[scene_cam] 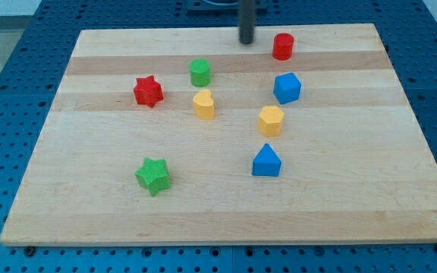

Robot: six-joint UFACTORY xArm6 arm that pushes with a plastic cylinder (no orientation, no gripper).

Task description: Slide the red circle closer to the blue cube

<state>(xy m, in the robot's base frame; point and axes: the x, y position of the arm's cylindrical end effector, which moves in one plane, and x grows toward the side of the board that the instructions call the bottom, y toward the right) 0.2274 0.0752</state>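
Wooden board (226, 220) w/ 8 blocks. My tip (246, 41) (bare rod, no jaws to spread or pinch) sits near the top edge, just left of the red circle (283, 46); blue cube (287, 88) is close below it. Risk imo: pushing from the left sends it sideways off the board, not down. Count: 2 red, 2 blue, 2 green, 2 yellow

Matt, smooth pale wood board (226, 212) on a blue perforated table (21, 76), apparently metal.
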